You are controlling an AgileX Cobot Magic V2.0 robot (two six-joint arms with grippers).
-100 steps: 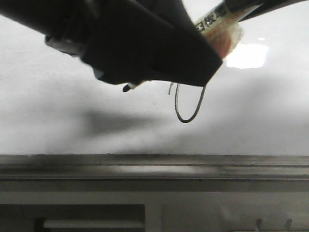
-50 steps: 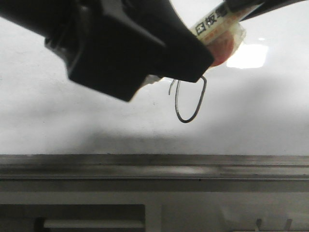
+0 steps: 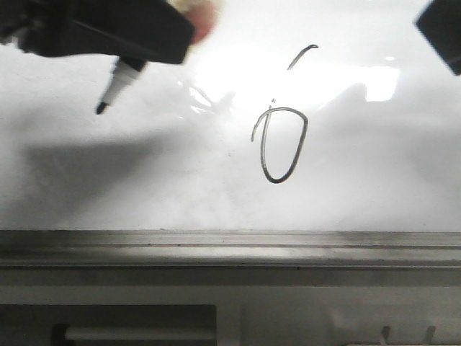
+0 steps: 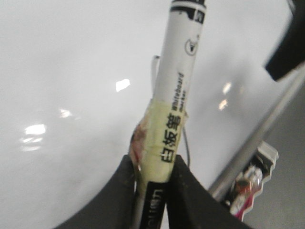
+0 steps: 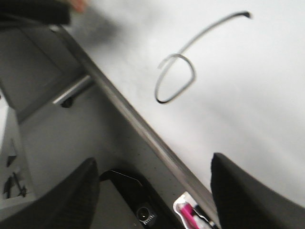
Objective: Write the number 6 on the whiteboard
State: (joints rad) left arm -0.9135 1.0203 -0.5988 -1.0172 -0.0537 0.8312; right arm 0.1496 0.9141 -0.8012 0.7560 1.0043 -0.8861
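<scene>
The number 6 is a thin black pointed loop with a curved upper tail on the glossy whiteboard; it also shows in the right wrist view. My left gripper is shut on a white whiteboard marker wrapped in yellowish tape. In the front view the marker hangs at the upper left, its black tip off the board and left of the figure. My right gripper is open and empty over the board's ledge; a dark corner of it shows at the upper right.
A grey metal ledge runs along the board's near edge. A bright light glare sits beside the figure. A pink and white object lies below the ledge, also in the left wrist view.
My left gripper with the marker has moved up and to the left, away from the figure. The whole 6, with its upper tail, now shows. The right gripper has drawn back to the upper right.
</scene>
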